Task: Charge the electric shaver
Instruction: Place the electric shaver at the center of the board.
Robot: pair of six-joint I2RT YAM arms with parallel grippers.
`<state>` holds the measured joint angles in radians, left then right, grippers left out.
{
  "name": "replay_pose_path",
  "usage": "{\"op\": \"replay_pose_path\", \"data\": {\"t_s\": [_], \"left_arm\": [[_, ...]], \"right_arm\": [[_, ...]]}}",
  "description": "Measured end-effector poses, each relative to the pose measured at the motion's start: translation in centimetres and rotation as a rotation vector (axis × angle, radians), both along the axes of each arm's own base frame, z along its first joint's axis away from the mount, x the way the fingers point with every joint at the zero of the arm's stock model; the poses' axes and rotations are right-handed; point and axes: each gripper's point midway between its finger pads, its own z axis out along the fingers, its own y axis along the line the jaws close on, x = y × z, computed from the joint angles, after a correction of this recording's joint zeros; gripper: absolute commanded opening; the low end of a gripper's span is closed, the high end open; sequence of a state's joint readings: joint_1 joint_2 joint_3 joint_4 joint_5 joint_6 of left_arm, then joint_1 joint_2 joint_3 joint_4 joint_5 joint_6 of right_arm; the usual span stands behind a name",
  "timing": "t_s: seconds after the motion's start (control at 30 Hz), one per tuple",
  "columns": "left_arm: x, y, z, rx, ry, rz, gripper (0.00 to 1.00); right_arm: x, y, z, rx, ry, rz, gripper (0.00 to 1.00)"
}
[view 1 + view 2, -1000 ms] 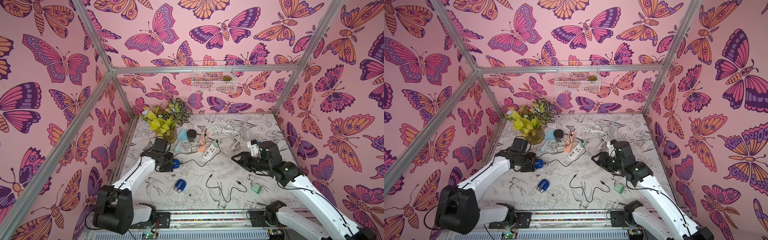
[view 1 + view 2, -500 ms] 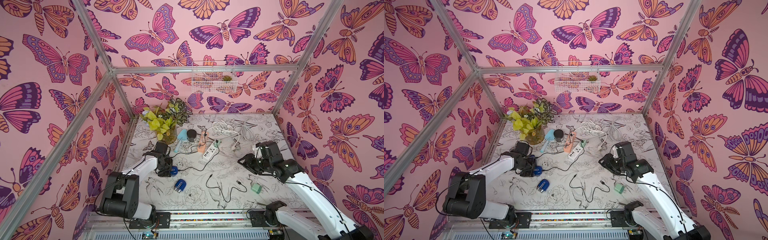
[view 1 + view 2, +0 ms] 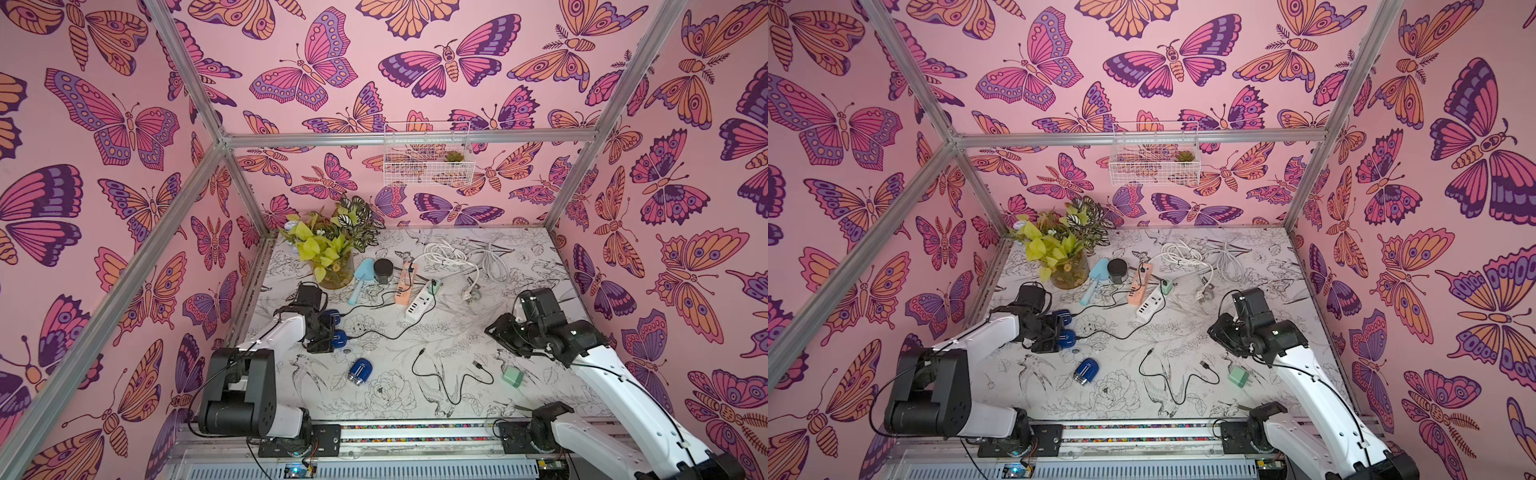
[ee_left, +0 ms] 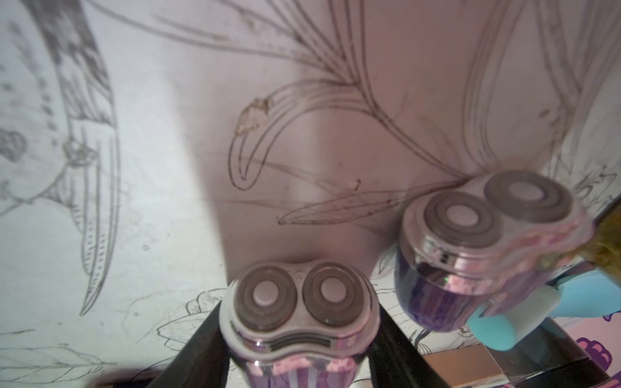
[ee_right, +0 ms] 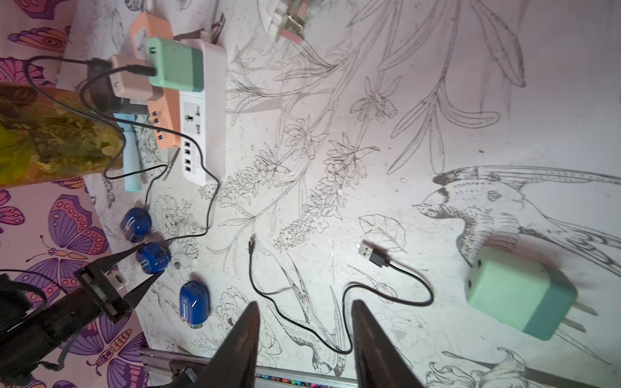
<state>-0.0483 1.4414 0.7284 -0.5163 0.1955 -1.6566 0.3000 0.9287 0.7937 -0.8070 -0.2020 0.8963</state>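
Note:
Three blue electric shavers lie at the table's left. My left gripper [image 3: 332,341] is shut on the middle shaver [image 3: 340,338], its fingers pressed on both sides below the two round heads [image 4: 297,295]. A black cable [image 3: 386,330] leads from this shaver toward the white power strip [image 3: 419,305]. A second shaver [image 3: 331,318] lies just behind, also cabled, and a loose third [image 3: 360,370] in front. My right gripper [image 3: 494,332] hovers open over the table's right; a loose black cable [image 5: 396,292] lies under its fingers [image 5: 248,322]. A green charger plug [image 5: 519,295] lies beside it.
An orange power strip [image 3: 405,282] lies beside the white one, which carries a green adapter [image 5: 171,63]. A vase of leaves [image 3: 332,266], a light blue tool [image 3: 359,280] and a black jar [image 3: 382,270] stand at the back left. White cables [image 3: 461,257] are coiled at the back.
My left arm has dropped its elbow and drawn the held shaver slightly toward the front. My right gripper has pulled back to the right and its jaws have narrowed a little.

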Motion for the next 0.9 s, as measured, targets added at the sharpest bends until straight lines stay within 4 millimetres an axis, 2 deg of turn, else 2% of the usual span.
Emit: {"op": "replay_pose_path", "data": {"t_s": [0.07,0.17,0.4,0.57,0.67,0.8,0.9], "left_arm": [[0.0,0.4,0.0,0.001,-0.002,0.005,0.08],[0.1,0.5,0.0,-0.001,-0.004,-0.003,0.29],[0.0,0.4,0.1,-0.003,-0.008,-0.024,0.60],[-0.9,0.2,0.0,-0.007,0.019,-0.052,0.83],[-1.4,0.0,0.2,-0.019,0.030,-0.067,0.91],[-1.8,-0.4,0.8,-0.037,0.035,-0.086,0.94],[-1.9,-0.5,1.5,-0.042,0.034,-0.102,0.95]], "right_arm": [[-0.3,-0.6,-0.4,-0.021,0.024,-0.029,0.46],[-0.8,-1.7,-1.2,-0.059,0.071,-0.076,0.45],[-2.7,-4.8,-3.7,-0.120,0.236,-0.247,0.45],[-4.8,-5.9,-5.7,-0.114,0.354,-0.383,0.51],[-5.0,-5.7,-6.2,-0.074,0.395,-0.455,0.54],[-4.7,-4.7,-6.9,0.004,0.437,-0.512,0.54],[-4.4,-3.9,-7.4,0.045,0.467,-0.525,0.48]]}}
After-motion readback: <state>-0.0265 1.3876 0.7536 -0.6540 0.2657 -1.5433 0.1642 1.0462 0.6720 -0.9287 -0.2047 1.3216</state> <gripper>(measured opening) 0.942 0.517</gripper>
